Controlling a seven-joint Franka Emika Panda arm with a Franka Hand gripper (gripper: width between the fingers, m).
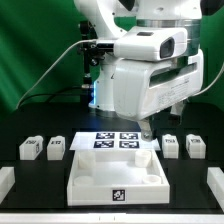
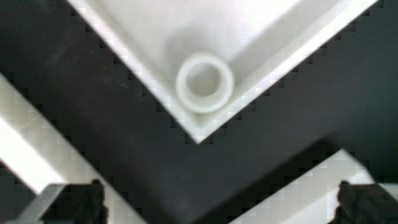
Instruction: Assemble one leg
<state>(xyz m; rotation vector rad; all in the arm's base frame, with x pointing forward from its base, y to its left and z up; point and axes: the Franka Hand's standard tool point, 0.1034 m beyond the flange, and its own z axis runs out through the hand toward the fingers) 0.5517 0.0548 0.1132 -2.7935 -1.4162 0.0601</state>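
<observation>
Four small white legs with marker tags stand on the black table, two at the exterior view's left and two at its right. The large white tray-like piece lies at the front centre. My gripper hangs near its front right corner, apart from the legs. In the wrist view the gripper is open and empty, its dark fingertips spread wide. Below them I see a corner of the tray with a round socket. No leg shows in the wrist view.
The marker board lies flat just behind the tray, partly under the arm. White blocks sit at the table's front left edge and front right edge. The arm's bulky white body fills the space above the board.
</observation>
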